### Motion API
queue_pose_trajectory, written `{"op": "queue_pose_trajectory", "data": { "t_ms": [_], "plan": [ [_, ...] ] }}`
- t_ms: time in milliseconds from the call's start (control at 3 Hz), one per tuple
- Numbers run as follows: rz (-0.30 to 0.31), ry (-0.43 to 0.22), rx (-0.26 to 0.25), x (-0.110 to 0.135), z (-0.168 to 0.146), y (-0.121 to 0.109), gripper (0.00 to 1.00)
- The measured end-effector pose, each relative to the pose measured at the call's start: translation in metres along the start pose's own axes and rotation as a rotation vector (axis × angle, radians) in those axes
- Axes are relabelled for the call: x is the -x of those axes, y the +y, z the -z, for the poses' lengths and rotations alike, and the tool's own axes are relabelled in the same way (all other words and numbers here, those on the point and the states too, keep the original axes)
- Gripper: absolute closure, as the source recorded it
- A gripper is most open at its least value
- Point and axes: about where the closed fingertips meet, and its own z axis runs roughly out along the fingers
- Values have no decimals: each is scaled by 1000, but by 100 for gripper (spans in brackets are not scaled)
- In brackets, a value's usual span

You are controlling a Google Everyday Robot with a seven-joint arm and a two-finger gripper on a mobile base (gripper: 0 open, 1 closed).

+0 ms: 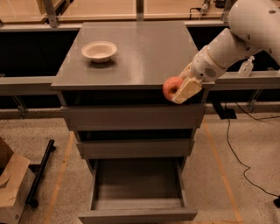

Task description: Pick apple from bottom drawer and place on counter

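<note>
Grasps the apple (170,87) firmly in the hand (177,89), with one pale finger (187,89) pressed on its right side. Holds it in the air just before the front right edge of the counter (140,61), about level with the top, not resting on it. Reaches in from the upper right with a white arm (232,39). Lower down, well apart from the apple: the bottom drawer (138,215), pulled out wide, with two shallower drawers above it. On the matte grey counter, far left and back: a white bowl (99,51). Around the unit: speckled floor with orange lines, a black cable (238,155) on the right, a cardboard box (11,186) on the left, pale wooden benches (96,6) behind.
</note>
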Motion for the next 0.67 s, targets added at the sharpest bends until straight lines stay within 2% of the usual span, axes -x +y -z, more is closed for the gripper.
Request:
{"op": "queue_pose_trajectory", "data": {
  "t_ms": [333, 667],
  "plan": [
    [-8, 4, -57, 8, 20, -38, 100],
    [-17, -34, -111, 19, 39, -73, 100]
  ]
}}
